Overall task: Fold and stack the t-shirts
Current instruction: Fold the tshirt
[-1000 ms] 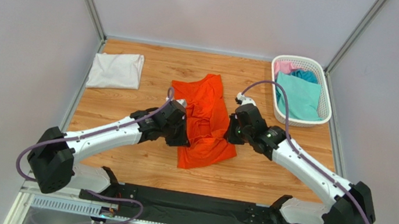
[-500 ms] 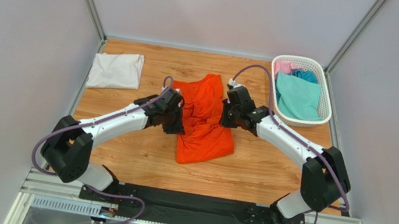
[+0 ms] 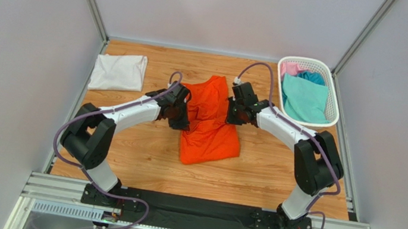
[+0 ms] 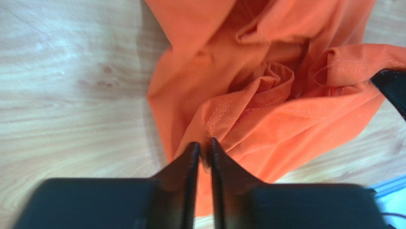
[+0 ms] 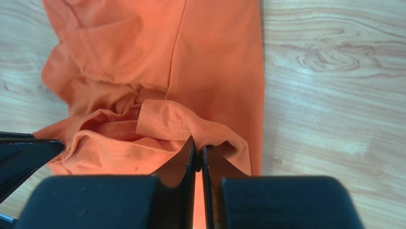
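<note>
Orange crumpled cloth, the t-shirt (image 3: 210, 133), is laid mid-frame on the wooden table (image 3: 140, 159). Its stitched hems are being let go by the left gripper (image 4: 204, 147) and right gripper (image 5: 197, 147), the stitching shown only in wrist views.

The wooden table (image 3: 146, 160) carries an orange t-shirt (image 3: 209, 134), a white t-shirt (image 3: 117, 71) and a basket (image 3: 307, 61).

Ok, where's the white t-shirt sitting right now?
In the top view the white t-shirt lies folded at the far left corner of the table, with bare wood between it and the orange t-shirt at the centre.
</note>
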Motion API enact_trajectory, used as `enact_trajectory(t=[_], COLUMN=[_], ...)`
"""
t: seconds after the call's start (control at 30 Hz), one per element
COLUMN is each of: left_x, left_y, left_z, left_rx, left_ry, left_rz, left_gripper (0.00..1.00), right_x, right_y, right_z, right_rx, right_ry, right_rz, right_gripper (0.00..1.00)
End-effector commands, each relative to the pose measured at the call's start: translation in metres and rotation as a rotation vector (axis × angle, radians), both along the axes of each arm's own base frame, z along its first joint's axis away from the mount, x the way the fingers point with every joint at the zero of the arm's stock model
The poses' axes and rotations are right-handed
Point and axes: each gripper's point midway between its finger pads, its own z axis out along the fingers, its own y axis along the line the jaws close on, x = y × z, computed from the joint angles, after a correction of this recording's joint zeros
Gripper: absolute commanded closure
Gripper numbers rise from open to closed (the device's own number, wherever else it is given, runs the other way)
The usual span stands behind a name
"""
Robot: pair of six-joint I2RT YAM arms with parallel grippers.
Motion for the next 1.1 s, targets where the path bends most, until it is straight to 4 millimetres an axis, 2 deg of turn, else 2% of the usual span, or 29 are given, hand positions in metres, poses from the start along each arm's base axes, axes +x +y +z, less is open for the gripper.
enact_trajectory(t=[0.0, 0.07, 0.1, 0.17, 0.2, 0.23, 0.27, 0.33, 0.37, 0.43, 0.47, 0.53, 0.57, 0.6, 0.73, 0.77, 0.87, 0.93, 0.97, 1.03, 1.07], left_x=[0.031, 0.039, 0.044, 0.045, 0.046, 0.043, 0.037, 0.027, 0.017, 0.003, -0.01, -0.03, -0.044, -0.053, -0.093, -0.1, -0.113, -0.116, -0.116, -0.118, -0.118], left_y=[-0.002, -0.001, -0.003, -0.005, -0.006, -0.007, -0.005, -0.003, 0.003, 0.006, 0.011, 0.008, 0.011, 0.01, 0.004, 0.004, -0.002, -0.005, -0.006, -0.012, -0.013], left_z=[0.017, 0.021, 0.027, 0.034, 0.043, 0.047, 0.053, 0.056, 0.056, 0.054, 0.05, 0.045, 0.039, 0.035, 0.011, 0.001, -0.013, -0.015, -0.019, -0.021, -0.025], left_rx=[-0.015, -0.017, -0.022, -0.027, -0.038, -0.05, -0.06, -0.074, -0.078, -0.095, -0.097, -0.104, -0.104, -0.103, -0.122, -0.141, -0.176, -0.175, -0.169, -0.176, -0.17], left_ry=[-0.081, -0.092, -0.114, -0.123, -0.139, -0.138, -0.145, -0.145, -0.145, -0.126, -0.115, -0.099, -0.082, -0.075, -0.01, 0.009, 0.045, 0.048, 0.057, 0.065, 0.076], left_rz=[0.008, 0.01, -0.002, -0.016, -0.024, -0.035, -0.04, -0.039, -0.038, -0.03, -0.029, -0.049, -0.047, -0.051, -0.08, -0.069, -0.087, -0.099, -0.104, -0.132, -0.135], left_gripper=[0.75, 0.64, 0.46, 0.29, 0.17, 0.11, 0.01, 0.0, 0.0, 0.0, 0.0, 0.0, 0.0, 0.0, 0.0, 0.04, 0.13, 0.18, 0.23, 0.25, 0.31], right_x=[0.027, 0.031, 0.033, 0.033, 0.032, 0.03, 0.023, 0.01, -0.002, -0.015, -0.031, -0.048, -0.056, -0.07, -0.091, -0.095, -0.102, -0.104, -0.103, -0.102, -0.102], right_y=[0.011, 0.013, 0.013, 0.013, 0.012, 0.011, 0.008, 0.007, 0.002, -0.002, -0.008, -0.015, -0.018, -0.025, -0.037, -0.038, -0.044, -0.047, -0.048, -0.05, -0.052], right_z=[0.014, 0.016, 0.019, 0.029, 0.033, 0.043, 0.041, 0.054, 0.046, 0.045, 0.041, 0.035, 0.039, 0.024, 0.009, 0.006, -0.007, -0.012, -0.013, -0.017, -0.018], right_rx=[0.051, 0.066, 0.069, 0.066, 0.069, 0.079, 0.078, 0.117, 0.117, 0.145, 0.153, 0.163, 0.178, 0.165, 0.161, 0.159, 0.141, 0.128, 0.124, 0.113, 0.109], right_ry=[-0.047, -0.042, -0.047, -0.06, -0.066, -0.081, -0.067, -0.074, -0.052, -0.038, -0.028, -0.006, -0.012, 0.024, 0.061, 0.069, 0.101, 0.11, 0.109, 0.111, 0.115], right_rz=[0.017, 0.025, 0.024, 0.037, 0.039, 0.042, 0.041, 0.045, 0.041, 0.03, 0.028, 0.026, 0.021, 0.018, -0.006, -0.005, -0.017, -0.027, -0.031, -0.037, -0.042], right_gripper=[0.85, 0.75, 0.53, 0.41, 0.1, 0.0, 0.0, 0.0, 0.0, 0.0, 0.0, 0.0, 0.0, 0.0, 0.0, 0.0, 0.04, 0.1, 0.14, 0.19, 0.22])
